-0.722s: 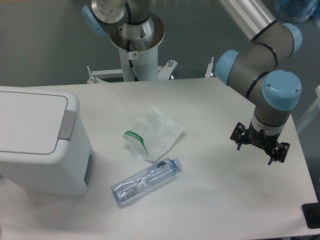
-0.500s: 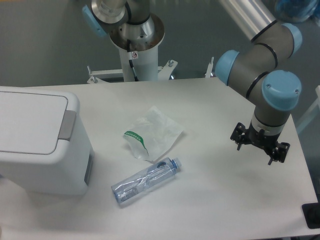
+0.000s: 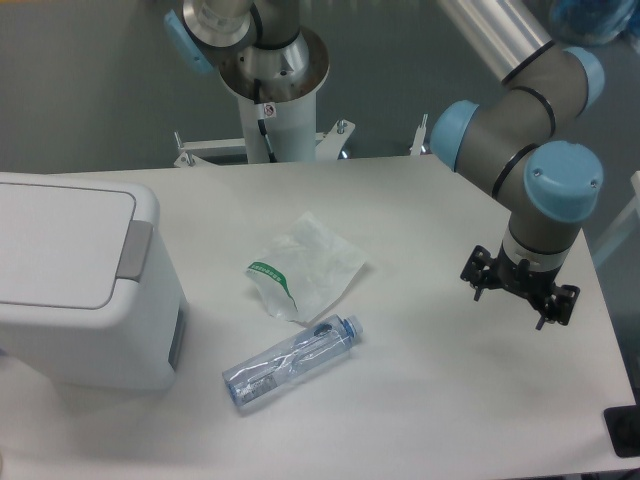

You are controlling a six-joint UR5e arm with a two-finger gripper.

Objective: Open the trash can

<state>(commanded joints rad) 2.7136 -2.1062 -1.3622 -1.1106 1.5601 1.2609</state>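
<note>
The trash can (image 3: 80, 285) is sitting at the left edge of the tabletop (image 3: 430, 400) with its lid down, well apart from the end effector (image 3: 518, 297), which is hanging over the right side with a crumpled plastic bag (image 3: 305, 265) and a clear bottle (image 3: 290, 361) lying between them. The end effector is touching and holding nothing, and its fingers are apart. Nothing is looking any different from a moment ago.
</note>
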